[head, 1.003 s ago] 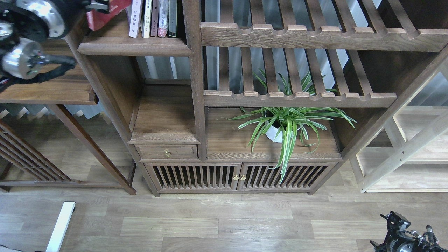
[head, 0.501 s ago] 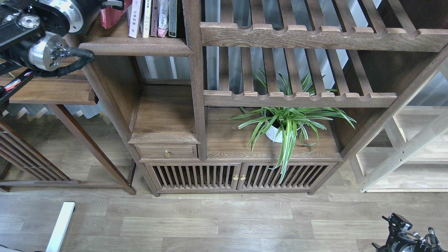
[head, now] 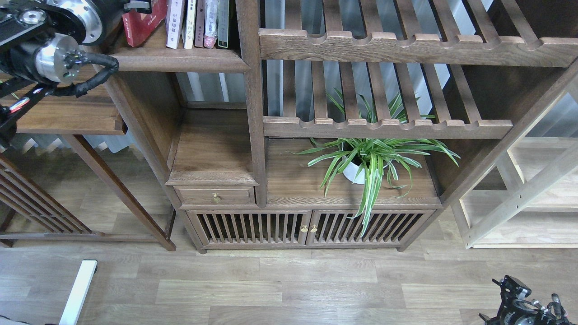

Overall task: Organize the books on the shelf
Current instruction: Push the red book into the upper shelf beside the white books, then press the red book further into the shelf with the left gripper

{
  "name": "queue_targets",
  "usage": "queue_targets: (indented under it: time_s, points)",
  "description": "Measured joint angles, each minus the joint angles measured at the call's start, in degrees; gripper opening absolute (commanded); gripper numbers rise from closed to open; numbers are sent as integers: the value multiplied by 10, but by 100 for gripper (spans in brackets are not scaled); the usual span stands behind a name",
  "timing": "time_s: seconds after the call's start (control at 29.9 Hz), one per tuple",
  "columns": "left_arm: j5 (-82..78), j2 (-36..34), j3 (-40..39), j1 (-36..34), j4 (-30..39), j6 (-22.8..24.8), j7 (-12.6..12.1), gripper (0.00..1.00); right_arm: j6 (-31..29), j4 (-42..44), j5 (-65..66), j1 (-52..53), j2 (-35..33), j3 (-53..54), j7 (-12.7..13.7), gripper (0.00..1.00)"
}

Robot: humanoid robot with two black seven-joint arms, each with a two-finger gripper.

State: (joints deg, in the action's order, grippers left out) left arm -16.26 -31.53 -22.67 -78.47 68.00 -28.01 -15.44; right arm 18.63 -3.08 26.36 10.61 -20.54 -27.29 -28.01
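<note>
Red book [head: 143,23] is seen on the shelf [head: 180,59], tilted, its top leaning right, just left of the upright row of books [head: 198,22]. The row stands against the post [head: 249,90], at the shelf's right end.

Left gripper [head: 137,5] is at the red book's upper left corner, at the frame's top edge. Only a grey two-pronged tip shows; whether it is spread, pressed together or pinching the cover cannot be told. Contact with the book is likely but not confirmed.

Handling, as judged: a thin paperback, light, cover flexible, likely to bow if held by one corner. Glossy cover may slide between pads. A hold across the spine or along the upper edge, near the middle, would be steadier than at a corner. It leans right, toward the row; it needs to be pushed upright against the row.

Hard to make out: tops of all books are cut off by the frame. Titles are unreadable. How many volumes make up the row cannot be counted with certainty. The red book's lower left corner is hidden behind the left arm [head: 54,40]. Right gripper [head: 526,307] sits low, far right of the shelf, near the floor, partly cropped; its fingers cannot be separated.
</note>
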Motion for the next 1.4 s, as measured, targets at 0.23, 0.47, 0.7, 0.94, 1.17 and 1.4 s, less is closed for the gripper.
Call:
queue_targets:
  time_s: [0.23,0.47,0.7,0.94,1.17,1.4]
  points:
    - [6,38,-3,-15,-50,0,1,0,0,0,0,-3,0,0,0,100]
    - [4,64,8,-15,-71,0,7,0,0,0,-1,-4,-1,0,0,100]
    - [-1,98,9,-14,-108,0,9,0,0,0,-1,-4,0,1,0,100]
    - [-2,111,9,-15,-130,0,11,0,0,0,-1,-4,0,1,0,100]
    - [-2,113,14,-16,-139,0,10,0,0,1,-1,-4,2,1,0,100]
    - [-1,120,24,-15,-145,0,10,11,0,1,-1,-4,2,1,0,100]
